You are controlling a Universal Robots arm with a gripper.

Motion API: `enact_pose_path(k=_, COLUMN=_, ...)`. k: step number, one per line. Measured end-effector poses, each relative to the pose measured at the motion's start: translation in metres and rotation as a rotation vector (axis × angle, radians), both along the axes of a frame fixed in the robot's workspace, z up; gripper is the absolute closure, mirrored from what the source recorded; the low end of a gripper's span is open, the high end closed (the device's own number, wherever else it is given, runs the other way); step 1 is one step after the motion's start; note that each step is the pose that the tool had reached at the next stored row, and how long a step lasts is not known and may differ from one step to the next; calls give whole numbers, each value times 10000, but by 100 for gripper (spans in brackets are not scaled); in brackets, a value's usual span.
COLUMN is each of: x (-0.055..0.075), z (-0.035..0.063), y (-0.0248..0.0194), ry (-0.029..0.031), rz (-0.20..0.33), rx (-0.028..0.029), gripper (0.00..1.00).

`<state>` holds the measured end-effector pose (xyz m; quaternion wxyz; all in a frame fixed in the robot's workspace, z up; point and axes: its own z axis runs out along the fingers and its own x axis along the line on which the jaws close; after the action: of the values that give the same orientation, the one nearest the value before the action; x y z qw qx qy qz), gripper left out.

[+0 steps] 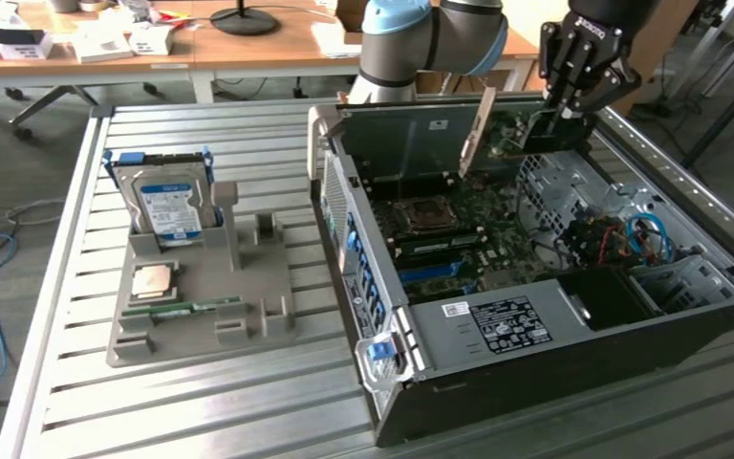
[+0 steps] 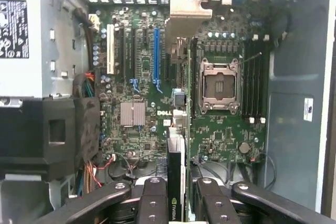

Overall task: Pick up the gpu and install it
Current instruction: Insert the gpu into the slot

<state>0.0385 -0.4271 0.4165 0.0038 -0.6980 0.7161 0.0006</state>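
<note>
gripper [image 1: 561, 110]: fingers [image 2: 153, 203] pinched on the gpu [image 1: 510, 134]
gpu: upright above the motherboard [image 1: 469, 244], far end of the case [image 1: 533, 382]
hard drive [image 1: 169, 206]: parked left

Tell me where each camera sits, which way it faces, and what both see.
Exterior view: off the robot, raised, looking down on the open computer case on the table; the arm and gripper show.
Wrist view: on the wrist, looking past the gripper at the motherboard; its fingers show.
Shared: the gpu held in the gripper, and the motherboard.
</note>
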Motion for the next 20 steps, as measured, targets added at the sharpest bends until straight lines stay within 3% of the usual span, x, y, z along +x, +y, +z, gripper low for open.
enact_pose_path(k=10, x=-15, z=-5, y=0, ry=-1, rz=-187, rx=3, gripper=74)
enact_pose_path(k=20, x=-133, z=-12, y=9, ry=-1, rz=-200, rx=-50, gripper=74)
